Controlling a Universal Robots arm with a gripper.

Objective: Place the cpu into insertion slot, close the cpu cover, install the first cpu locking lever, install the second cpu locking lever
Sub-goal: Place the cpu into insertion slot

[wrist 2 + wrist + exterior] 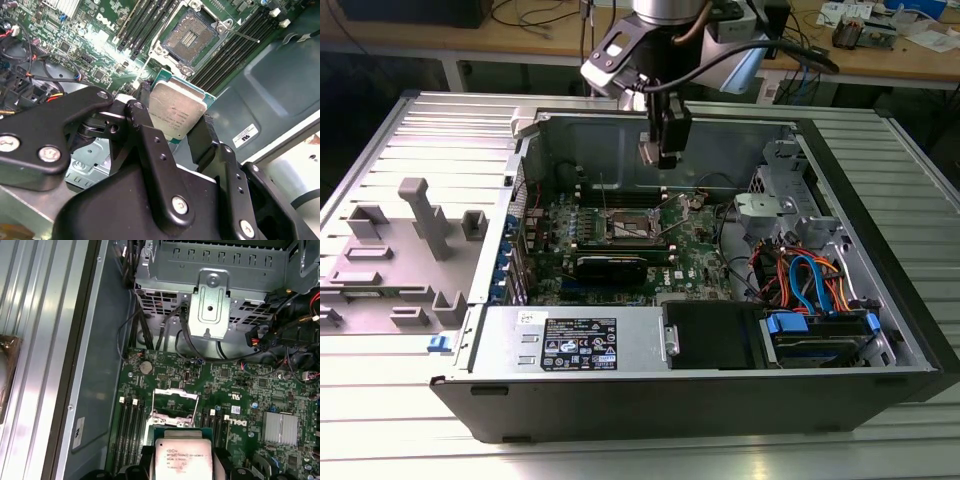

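My gripper [658,155] hangs inside the open computer case, above the green motherboard [695,260]. It is shut on the cpu [176,111], a flat square chip with a silvery top, gripped by two opposite edges between the black fingers [150,145]. The first wrist view also has the cpu [182,459]. The insertion slot [632,226] lies below the chip and a little to the exterior view's left. It stands uncovered, and its contact field [190,36] shows. The cpu cover seems swung up at the slot's far side [688,200]. A thin locking lever [240,35] sticks out beside the slot.
Long memory slots [131,432] flank the socket. A long black card [610,265] lies in front of it, with a power supply box [575,340] nearer still. Drive cage and coloured cables [810,280] fill the case's right. A grey fixture [420,230] sits outside, left.
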